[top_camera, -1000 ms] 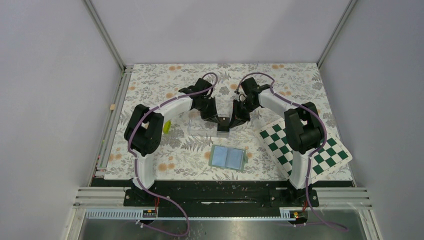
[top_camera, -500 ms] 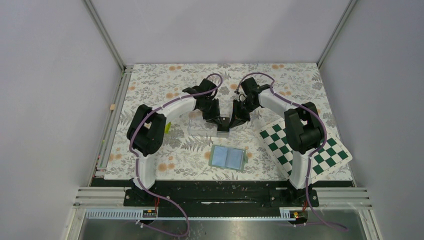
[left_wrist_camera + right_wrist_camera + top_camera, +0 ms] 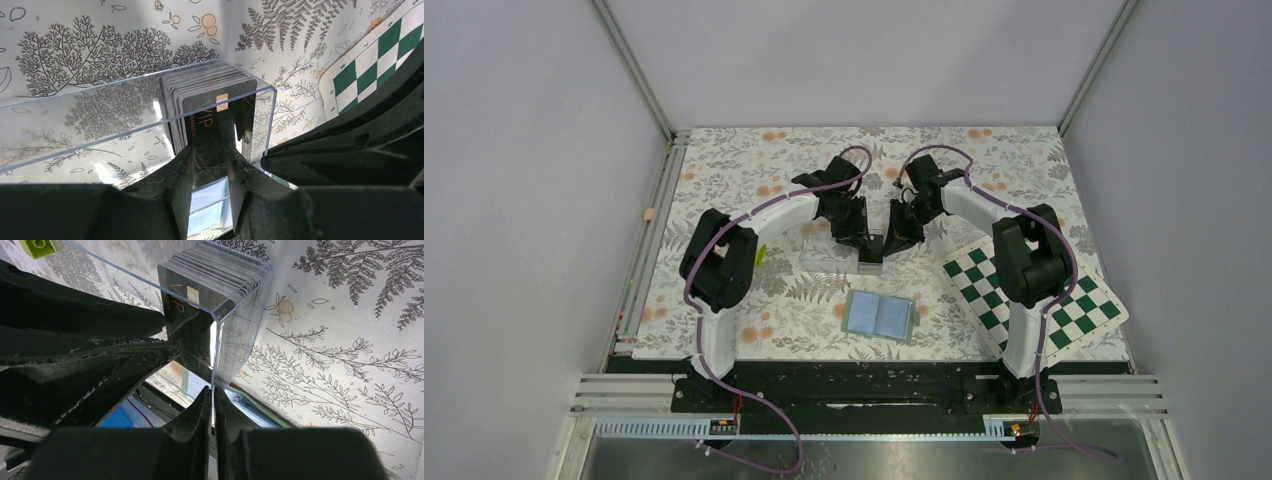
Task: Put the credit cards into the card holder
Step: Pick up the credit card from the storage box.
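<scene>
Cards (image 3: 210,95): black, stacked on edge, packed into the right-hand end of a clear box (image 3: 100,125) in the left wrist view. The front card shows a pale chip mark and gold lettering. In the right wrist view the stack (image 3: 215,275) sits at upper centre, against the box's corner.

Holder (image 3: 879,316): lies open and flat, pale blue pockets up, lower centre of the top view, below the box (image 3: 829,252) and apart from it. No card seen in it.

Left gripper (image 3: 210,152): jaws narrowly apart at the box's open top, with the front card's face showing in the gap. Contact with the card cannot be confirmed.

Right gripper (image 3: 212,397): fingers drawn in to a thin slit. The box's clear end wall runs down into that slit and appears pinched there.

In the top view the two grippers, left (image 3: 864,245) and right (image 3: 892,240), meet tip to tip at the box's right end, centre of frame.

Surroundings: floral mat (image 3: 754,170) under everything. A green-and-white chequered board (image 3: 1044,295) lies at right, clear of the box. A small lime-green block (image 3: 759,253) lies just left of the box, partly hidden by the left arm.
</scene>
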`<state>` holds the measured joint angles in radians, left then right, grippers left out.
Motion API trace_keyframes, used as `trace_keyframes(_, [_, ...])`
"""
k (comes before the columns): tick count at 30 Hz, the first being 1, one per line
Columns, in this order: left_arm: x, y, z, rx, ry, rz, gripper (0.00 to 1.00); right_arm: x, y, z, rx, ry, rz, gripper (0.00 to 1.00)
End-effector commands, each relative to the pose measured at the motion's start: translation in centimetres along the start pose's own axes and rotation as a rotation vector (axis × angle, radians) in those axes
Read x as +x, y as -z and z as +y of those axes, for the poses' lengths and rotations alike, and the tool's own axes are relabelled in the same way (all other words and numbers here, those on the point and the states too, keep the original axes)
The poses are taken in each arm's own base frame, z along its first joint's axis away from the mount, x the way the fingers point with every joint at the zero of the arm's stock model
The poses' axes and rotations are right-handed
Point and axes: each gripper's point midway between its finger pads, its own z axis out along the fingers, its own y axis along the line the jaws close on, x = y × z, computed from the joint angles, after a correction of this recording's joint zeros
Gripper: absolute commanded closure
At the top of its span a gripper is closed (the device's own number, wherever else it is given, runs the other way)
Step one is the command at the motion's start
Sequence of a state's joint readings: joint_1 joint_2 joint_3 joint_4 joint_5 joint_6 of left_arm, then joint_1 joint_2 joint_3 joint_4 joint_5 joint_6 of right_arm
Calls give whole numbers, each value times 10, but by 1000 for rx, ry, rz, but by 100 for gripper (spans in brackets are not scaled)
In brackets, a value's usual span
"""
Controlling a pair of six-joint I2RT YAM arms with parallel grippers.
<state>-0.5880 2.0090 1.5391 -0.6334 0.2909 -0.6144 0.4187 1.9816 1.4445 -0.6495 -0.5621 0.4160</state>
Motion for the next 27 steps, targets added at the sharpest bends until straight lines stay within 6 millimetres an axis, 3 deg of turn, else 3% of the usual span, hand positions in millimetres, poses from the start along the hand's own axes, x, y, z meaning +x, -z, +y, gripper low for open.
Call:
trace_keyframes(1, [-17, 21, -14, 21, -38, -93, 67, 5, 2, 12, -31, 26, 16, 89])
trace_keyframes(6, [-22, 28, -14, 11, -52, -122, 66, 7, 3, 8, -11, 39, 27, 89])
trace_keyframes(12, [-11, 7, -3, -9, -40, -55, 79, 8, 2, 7, -10, 37, 31, 89])
trace_keyframes(19, [-4, -6, 5, -21, -37, -25, 83, 9, 0, 5, -3, 33, 36, 89])
trace_keyframes(24, [-5, -6, 4, -20, -41, -26, 83, 9, 0, 5, -6, 33, 37, 89])
trace_keyframes(27, [-6, -2, 2, -15, -41, -37, 74, 9, 1, 6, -8, 33, 37, 89])
